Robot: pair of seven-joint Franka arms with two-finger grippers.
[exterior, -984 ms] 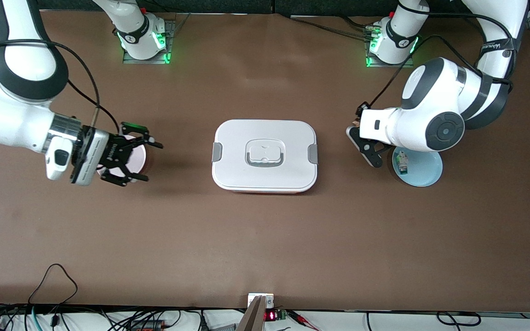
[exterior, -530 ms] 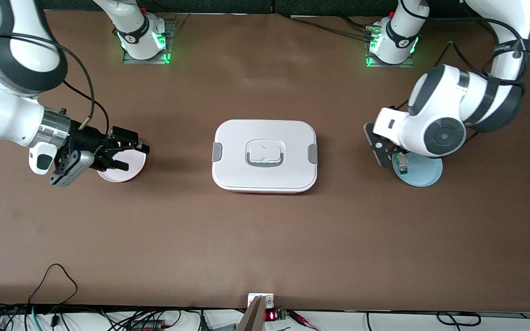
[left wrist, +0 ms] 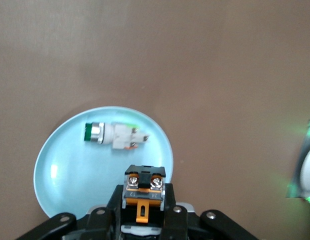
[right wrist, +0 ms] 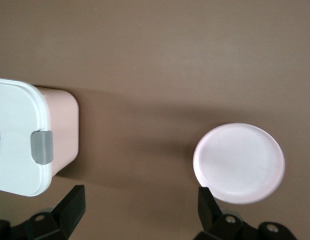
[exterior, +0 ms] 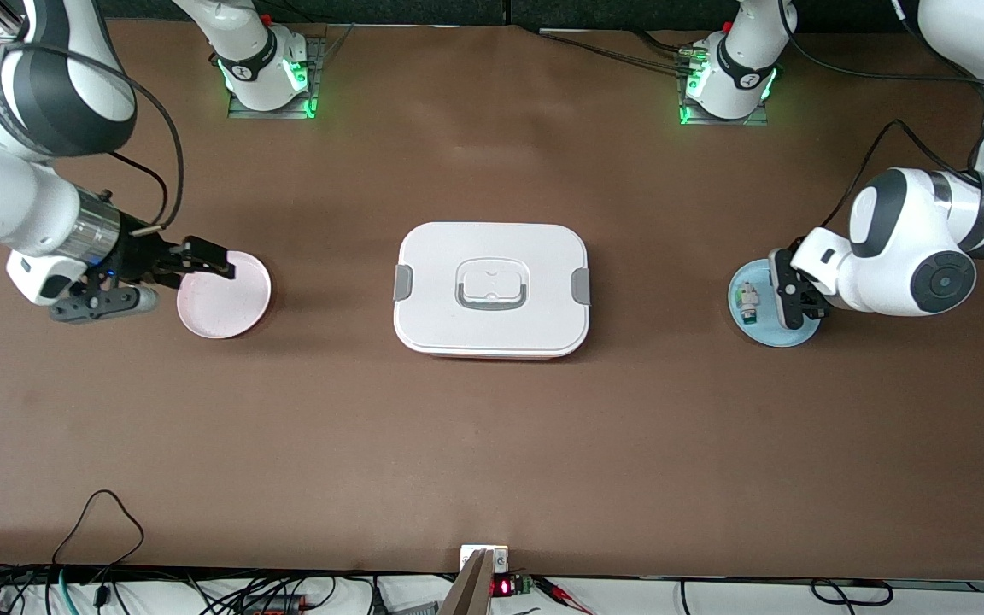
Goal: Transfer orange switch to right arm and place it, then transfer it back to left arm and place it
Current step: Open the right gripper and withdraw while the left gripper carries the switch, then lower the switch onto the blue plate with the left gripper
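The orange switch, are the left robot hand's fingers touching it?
Touching. The left wrist view shows the orange switch pinched between the left gripper's shut fingers, above the blue plate.

A brown table (exterior: 492, 444) fills the view, with black cables (exterior: 99, 512) trailing along its near edge.

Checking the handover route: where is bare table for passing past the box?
Bare brown table spans the strip nearer the camera than the box, and the strip between box and bases. Crowded: blue plate under the left gripper; pink plate beside the right gripper.
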